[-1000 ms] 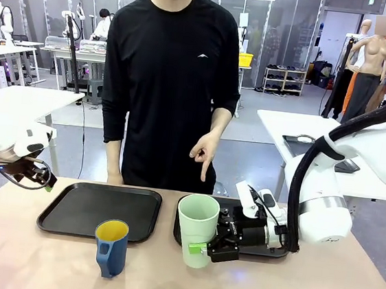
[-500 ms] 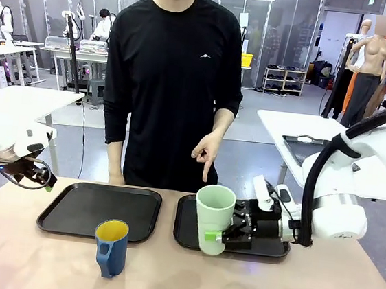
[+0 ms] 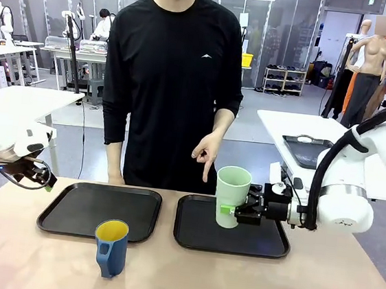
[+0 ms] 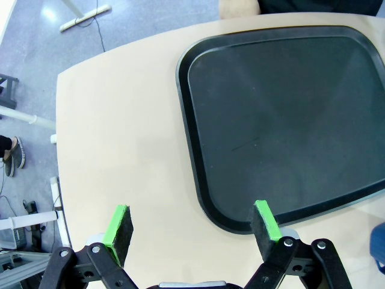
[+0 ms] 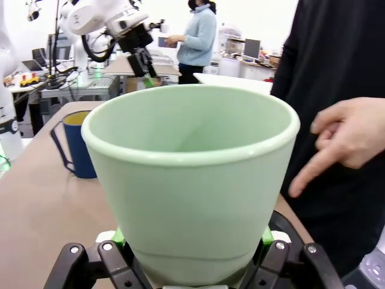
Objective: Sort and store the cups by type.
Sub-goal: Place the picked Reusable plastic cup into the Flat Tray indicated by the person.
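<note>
A tall pale mint-green cup [image 3: 232, 195] hangs upright just above the right black tray [image 3: 197, 238], with my right gripper [image 3: 237, 210] shut on its lower wall. In the right wrist view the mint cup [image 5: 192, 180] fills the frame, green pads [image 5: 118, 236] pressed on both sides. A dark blue mug [image 3: 111, 247] with a yellow inside and a handle stands on the table in front of the left black tray [image 3: 68, 214]; the same mug [image 5: 78, 144] shows behind the cup. My left gripper [image 3: 43, 180] hovers open at the table's left end, its fingers [image 4: 118, 226] spread over bare tabletop beside the left tray [image 4: 283, 114].
A person in black stands at the far side, one hand [image 3: 204, 152] pointing a finger down at the right tray. That hand [image 5: 340, 141] appears right of the cup in the right wrist view. Tabletop lies bare in front of the right tray.
My right gripper has carried the mint cup back and to the right, over the right tray. Left arm, blue mug and the person's hand stayed put.
</note>
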`<state>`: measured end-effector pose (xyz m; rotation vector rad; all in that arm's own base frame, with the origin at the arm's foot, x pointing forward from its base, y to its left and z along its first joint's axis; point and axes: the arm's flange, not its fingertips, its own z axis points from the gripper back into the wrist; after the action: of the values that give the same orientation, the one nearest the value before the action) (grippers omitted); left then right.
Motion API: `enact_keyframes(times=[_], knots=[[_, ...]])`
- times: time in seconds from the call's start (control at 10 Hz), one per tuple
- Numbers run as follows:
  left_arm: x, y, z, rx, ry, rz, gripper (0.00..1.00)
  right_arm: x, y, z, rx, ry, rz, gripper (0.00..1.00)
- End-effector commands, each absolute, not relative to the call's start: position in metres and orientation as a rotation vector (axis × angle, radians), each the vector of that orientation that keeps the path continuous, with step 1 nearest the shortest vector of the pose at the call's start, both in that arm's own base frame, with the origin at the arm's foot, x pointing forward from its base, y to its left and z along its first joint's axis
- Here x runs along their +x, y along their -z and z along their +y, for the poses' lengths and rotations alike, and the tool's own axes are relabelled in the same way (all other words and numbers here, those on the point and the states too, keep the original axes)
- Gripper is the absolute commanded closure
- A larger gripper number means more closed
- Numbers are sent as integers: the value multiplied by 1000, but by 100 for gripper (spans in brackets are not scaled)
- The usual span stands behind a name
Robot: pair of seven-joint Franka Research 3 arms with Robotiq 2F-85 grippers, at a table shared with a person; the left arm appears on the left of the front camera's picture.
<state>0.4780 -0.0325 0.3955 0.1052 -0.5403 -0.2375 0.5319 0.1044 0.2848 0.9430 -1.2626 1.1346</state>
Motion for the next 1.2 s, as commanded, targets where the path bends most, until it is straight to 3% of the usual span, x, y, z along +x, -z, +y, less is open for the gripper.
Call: enact_keyframes(times=[0.0, 1.1], knots=[[477, -398, -33, 107, 236, -545, 0, 548, -283, 102, 892, -1117, -1299, 15], [477, -398, -33, 107, 236, -545, 0, 570, -236, 85, 894, -978, -1298, 15]])
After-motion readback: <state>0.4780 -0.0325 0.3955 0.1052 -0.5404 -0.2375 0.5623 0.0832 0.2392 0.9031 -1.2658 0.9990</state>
